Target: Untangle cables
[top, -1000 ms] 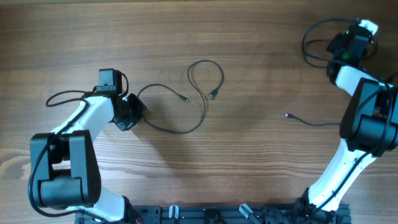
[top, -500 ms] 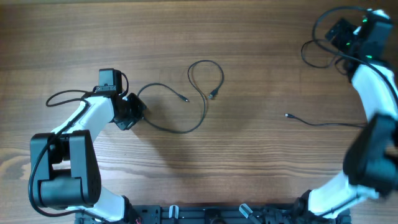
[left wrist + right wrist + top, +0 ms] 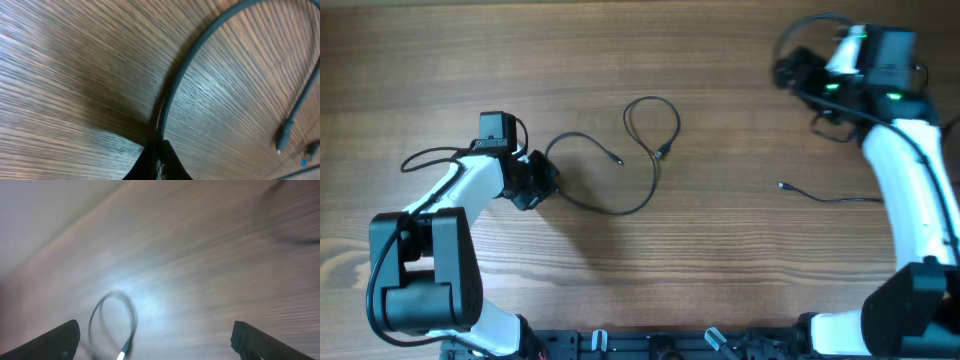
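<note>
The left gripper (image 3: 535,182) sits low on the wooden table (image 3: 720,290), left of centre, with its jaws pressed together on a thin black cable (image 3: 610,211). The left wrist view shows this close up: the left gripper (image 3: 157,162) pinches the cord at the bottom edge, and from there the cable (image 3: 187,60) sweeps upward and off to the right in a wide arc, flat against the wood grain. Seen from overhead, one short stretch curves up from the grip and ends in a small plug (image 3: 618,160), which lies free on the wood. A longer stretch runs right, bends upward and closes into an open loop near the middle of the table, ending in another plug (image 3: 663,152). Whether these stretches are one cord or two cannot be told. A second cable (image 3: 825,198) lies well apart on the right side, nearly straight, its tip pointing left. The right gripper (image 3: 790,72) is near the far right corner, clear of that cord and touching neither cable. In its own wrist view the fingers (image 3: 60,340) stand wide apart with nothing between them, and a blurred loop (image 3: 112,294) of thin cord lies on the wood ahead, too smeared to identify.
</note>
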You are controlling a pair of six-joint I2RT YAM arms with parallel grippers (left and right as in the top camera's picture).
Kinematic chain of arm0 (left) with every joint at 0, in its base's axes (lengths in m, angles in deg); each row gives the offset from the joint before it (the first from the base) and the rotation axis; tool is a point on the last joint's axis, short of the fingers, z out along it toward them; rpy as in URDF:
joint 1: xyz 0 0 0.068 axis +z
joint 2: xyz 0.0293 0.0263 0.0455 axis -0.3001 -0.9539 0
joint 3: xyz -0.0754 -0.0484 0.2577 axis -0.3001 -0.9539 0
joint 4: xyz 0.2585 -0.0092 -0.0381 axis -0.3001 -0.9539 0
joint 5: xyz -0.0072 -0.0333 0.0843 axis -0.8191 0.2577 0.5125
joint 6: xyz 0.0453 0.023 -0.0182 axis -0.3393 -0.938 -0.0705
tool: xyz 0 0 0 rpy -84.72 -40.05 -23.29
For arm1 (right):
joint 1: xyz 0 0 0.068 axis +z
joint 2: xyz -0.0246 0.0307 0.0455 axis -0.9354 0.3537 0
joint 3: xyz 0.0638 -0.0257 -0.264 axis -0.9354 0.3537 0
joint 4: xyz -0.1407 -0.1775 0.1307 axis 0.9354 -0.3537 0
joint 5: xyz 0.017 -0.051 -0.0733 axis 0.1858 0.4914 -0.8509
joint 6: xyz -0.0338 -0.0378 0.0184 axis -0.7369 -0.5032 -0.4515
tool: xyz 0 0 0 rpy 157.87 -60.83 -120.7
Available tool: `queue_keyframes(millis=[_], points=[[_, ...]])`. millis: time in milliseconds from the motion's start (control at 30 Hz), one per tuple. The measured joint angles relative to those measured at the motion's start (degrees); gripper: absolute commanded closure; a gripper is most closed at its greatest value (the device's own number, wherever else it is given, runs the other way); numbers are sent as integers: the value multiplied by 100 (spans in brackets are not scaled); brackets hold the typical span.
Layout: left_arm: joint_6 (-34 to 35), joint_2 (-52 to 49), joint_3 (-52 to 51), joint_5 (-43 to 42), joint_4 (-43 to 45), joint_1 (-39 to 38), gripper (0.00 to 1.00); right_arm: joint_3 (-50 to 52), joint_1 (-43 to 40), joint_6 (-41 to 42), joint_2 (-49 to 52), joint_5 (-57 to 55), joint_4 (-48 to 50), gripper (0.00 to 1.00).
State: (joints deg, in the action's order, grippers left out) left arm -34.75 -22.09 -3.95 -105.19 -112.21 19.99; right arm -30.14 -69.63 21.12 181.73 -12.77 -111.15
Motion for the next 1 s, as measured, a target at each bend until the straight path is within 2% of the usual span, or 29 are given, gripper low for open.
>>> queue_keyframes(millis=[133, 200, 433, 633, 800, 1000], points=[[2, 0, 0, -140, 2, -103, 96, 177, 621, -2, 251, 85, 87, 0], [2, 0, 0, -190, 17, -280, 96, 330, 1088, -7, 625, 136, 223, 0], [2, 0, -7, -258, 343, -955, 95, 354, 1921, -24, 1906, 153, 975, 1], [2, -2, -11, -245, 514, -1335, 92, 280, 2229, -116, 2350, 208, 1346, 7], [2, -2, -11, -184, 538, -1438, 92, 229, 2304, -164, 2433, 251, 1403, 8], [2, -2, -11, -50, 538, -1438, 90, 227, 2302, -743, 2441, 433, 1338, 13]])
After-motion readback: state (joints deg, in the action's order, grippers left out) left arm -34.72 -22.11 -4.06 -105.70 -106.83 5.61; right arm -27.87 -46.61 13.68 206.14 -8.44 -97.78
